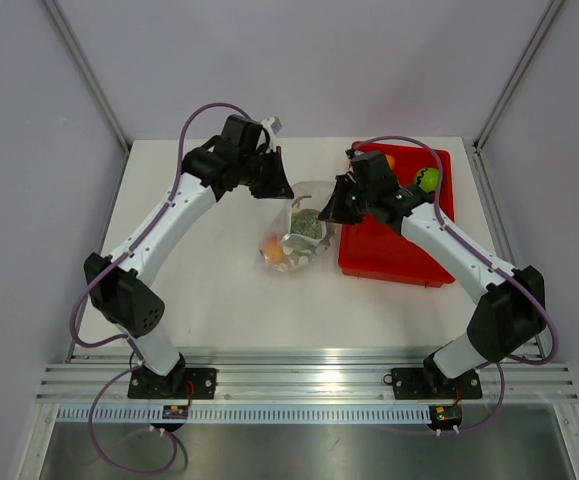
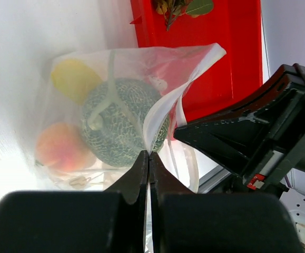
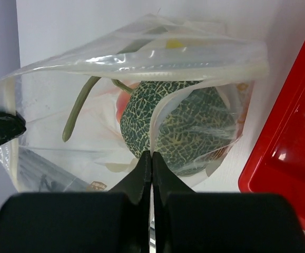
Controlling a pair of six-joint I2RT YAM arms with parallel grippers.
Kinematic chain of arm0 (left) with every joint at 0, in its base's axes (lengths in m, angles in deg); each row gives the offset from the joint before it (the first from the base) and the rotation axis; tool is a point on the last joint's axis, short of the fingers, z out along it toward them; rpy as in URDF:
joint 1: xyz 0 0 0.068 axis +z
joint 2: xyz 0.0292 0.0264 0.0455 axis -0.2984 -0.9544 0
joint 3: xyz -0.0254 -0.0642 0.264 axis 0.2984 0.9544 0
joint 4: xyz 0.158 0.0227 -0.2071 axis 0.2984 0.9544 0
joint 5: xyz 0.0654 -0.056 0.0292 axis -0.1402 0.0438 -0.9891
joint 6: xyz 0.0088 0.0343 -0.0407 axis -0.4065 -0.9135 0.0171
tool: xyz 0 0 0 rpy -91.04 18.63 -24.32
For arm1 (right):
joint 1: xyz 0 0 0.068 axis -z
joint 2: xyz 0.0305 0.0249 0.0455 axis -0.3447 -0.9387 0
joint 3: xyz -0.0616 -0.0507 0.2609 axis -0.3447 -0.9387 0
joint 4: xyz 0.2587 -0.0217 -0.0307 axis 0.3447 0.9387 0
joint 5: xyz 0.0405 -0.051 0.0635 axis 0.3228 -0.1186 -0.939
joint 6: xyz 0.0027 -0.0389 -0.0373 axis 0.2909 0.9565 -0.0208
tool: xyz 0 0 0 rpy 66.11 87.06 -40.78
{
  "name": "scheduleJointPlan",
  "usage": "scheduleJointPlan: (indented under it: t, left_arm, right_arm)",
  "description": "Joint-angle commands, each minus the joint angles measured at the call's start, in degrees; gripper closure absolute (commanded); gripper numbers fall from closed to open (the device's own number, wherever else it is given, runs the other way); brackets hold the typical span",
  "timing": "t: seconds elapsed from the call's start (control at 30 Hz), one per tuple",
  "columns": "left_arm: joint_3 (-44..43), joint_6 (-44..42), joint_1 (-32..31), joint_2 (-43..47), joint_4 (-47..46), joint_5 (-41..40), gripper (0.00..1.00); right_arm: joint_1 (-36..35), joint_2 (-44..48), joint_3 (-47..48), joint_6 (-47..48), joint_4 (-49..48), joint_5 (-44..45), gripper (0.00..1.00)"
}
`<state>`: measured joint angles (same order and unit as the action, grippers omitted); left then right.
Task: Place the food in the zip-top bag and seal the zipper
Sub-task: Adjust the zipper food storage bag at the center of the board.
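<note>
We had L gripper (image 2: 148,154) pinched tight on the mouth edge of the clear crinkly plastic zip-top bag (image 1: 297,238), and R gripper (image 3: 151,154) clamped on the opposite rim. The bag held the grey-green netted round melon (image 2: 123,121) and sat just beside the red plastic tray (image 1: 389,255). White table (image 1: 209,290) lay open to its left.

White table (image 1: 199,280) carries zip-top bag (image 1: 294,245) w/ red tray (image 1: 384,258) just beside, on its right.
</note>
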<state>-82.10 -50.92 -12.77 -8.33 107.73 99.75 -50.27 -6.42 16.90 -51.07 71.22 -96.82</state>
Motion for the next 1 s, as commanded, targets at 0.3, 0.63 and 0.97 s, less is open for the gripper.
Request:
scheduleJointPlan:
  t: [0.3,0.63,0.97]
  left_arm:
    - [-18.80,-5.11,-0.19,1.95,7.26,-5.37,1.00]
    - [8.55,-1.07,0.87,-0.76,-5.94,1.38,1.00]
    - [-2.78,-2.47,-0.72,1.87,0.13,-2.65,1.00]
  right_arm:
    - [-0.39,7.91,7.64,0.71,-0.19,-3.08,1.00]
    - [-0.30,-5.51,-7.14,2.12,-3.28,-1.84,1.00]
    - [-0.39,3.34,-1.78,3.44,-0.73,-0.53,1.00]
